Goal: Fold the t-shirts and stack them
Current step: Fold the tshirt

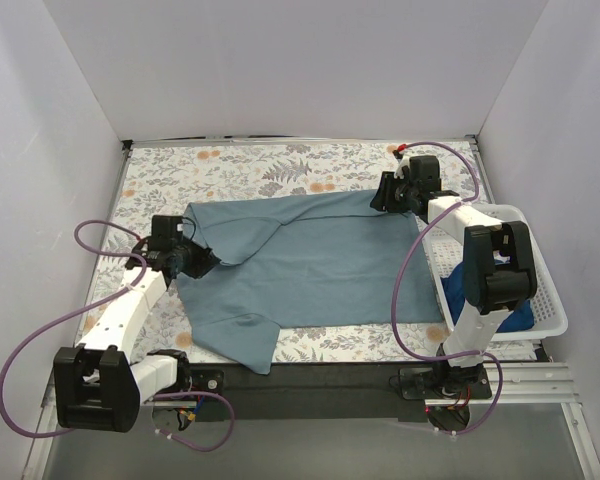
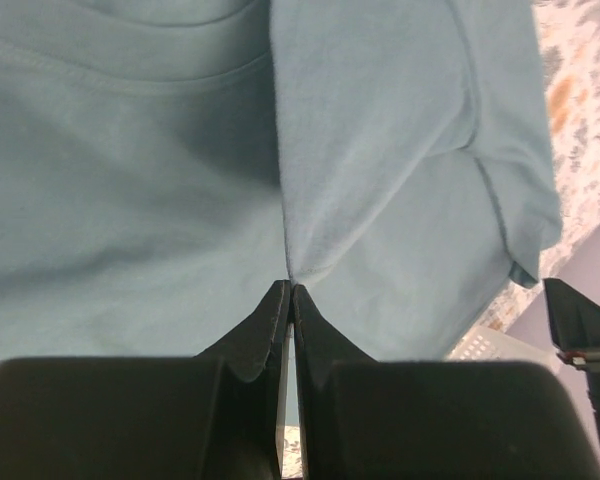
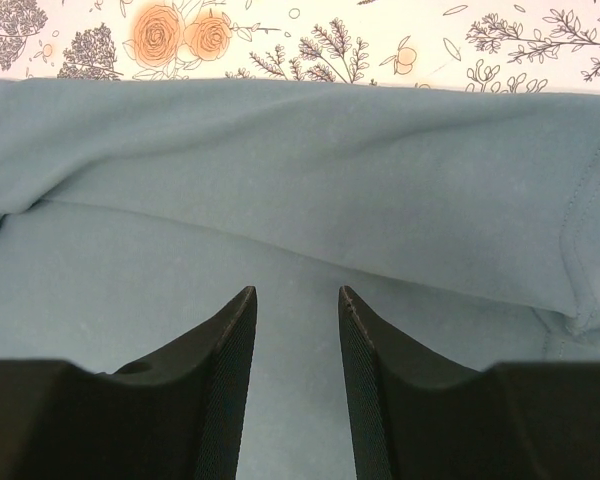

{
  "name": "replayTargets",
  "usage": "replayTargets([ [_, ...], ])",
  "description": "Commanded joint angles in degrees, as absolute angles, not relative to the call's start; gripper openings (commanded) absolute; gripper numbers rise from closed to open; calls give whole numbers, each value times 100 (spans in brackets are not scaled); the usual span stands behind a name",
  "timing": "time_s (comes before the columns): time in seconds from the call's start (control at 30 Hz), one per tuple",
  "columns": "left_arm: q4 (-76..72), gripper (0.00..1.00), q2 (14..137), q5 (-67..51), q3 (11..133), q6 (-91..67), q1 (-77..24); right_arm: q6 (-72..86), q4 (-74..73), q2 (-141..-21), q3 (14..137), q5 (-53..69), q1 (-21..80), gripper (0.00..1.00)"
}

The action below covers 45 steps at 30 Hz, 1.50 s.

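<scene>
White walls [image 1: 280, 60] close in your bench [image 1: 310, 165] on three sides, and its top is covered with a floral print in grey leaves and orange blossoms. At the right edge sits a white plastic lattice basket [image 1: 546, 290]. The right arm [image 1: 495, 265] stands in front of it and hides much of the darker blue t-shirt [image 1: 457, 287] bunched inside. Purple cables [image 1: 396, 300] loop from both arms, and the right one hangs over the right edge of the spread cloth.

The slate-blue t-shirt [image 1: 320, 265] lies mid-bench. It is soft and matte, mostly flat, with its left part doubled over into a loose diagonal flap and one sleeve trailing toward the near edge.

Your left tool [image 2: 289, 290] is pressed together on that shirt at its left side. In the wrist view the cloth gathers to a pucker right at the tips, with a stitched hem curving above.

Your right tool [image 3: 297, 300] sits at the shirt's far right corner with its ribbed black fingers [image 3: 225, 340] spread apart over the cloth, a long soft ridge lying across ahead of them.
</scene>
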<state>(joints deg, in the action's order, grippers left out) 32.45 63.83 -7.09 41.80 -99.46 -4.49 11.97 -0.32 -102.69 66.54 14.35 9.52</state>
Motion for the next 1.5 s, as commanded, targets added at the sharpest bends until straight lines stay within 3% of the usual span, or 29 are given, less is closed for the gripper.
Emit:
replayTargets([
  [0.0,3226,0,6266,-580,3877,-10239,-518,1108,123,-10283,6601,1529,976,45],
  [0.07,3173,0,6275,-554,3815,-10266,-545,1099,123,-10292,6601,1538,984,45],
  [0.17,3208,19,6249,-274,3814,-10248,-545,1064,114,-10283,6636,1582,984,45],
  [0.2,3225,33,6223,-151,3858,-10222,-536,1063,106,-10283,6644,1599,984,45],
  [0.23,3243,39,6231,-71,4032,-10178,-527,1046,105,-10275,6662,1591,984,45],
  [0.33,3278,55,6415,675,4515,-9845,-431,976,114,-10222,6645,1565,984,45],
  [0.43,3007,63,6949,1203,4946,-9335,-229,914,114,-10169,6618,1521,984,45],
  [0.6,2426,61,8242,1564,5808,-8640,-176,896,114,-10142,6609,1538,984,45],
  [0.8,2197,44,9930,1407,6722,-8209,-184,932,114,-10257,6688,1661,1002,45],
  [0.93,2197,40,10581,1467,6969,-8104,-263,932,114,-10327,6697,1670,1055,45],
  [1.17,2697,25,11127,2390,7031,-8121,-185,905,114,-10529,6706,1679,1134,45],
  [1.27,2804,22,11049,2610,6725,-8078,418,1001,114,-10608,6767,1600,1204,45],
  [1.4,2725,22,10890,2602,6627,-7929,641,1220,114,-10591,6803,1293,1213,45],
  [1.47,2628,28,10723,2505,6671,-7832,650,1336,114,-10556,6838,1134,1213,45],
])
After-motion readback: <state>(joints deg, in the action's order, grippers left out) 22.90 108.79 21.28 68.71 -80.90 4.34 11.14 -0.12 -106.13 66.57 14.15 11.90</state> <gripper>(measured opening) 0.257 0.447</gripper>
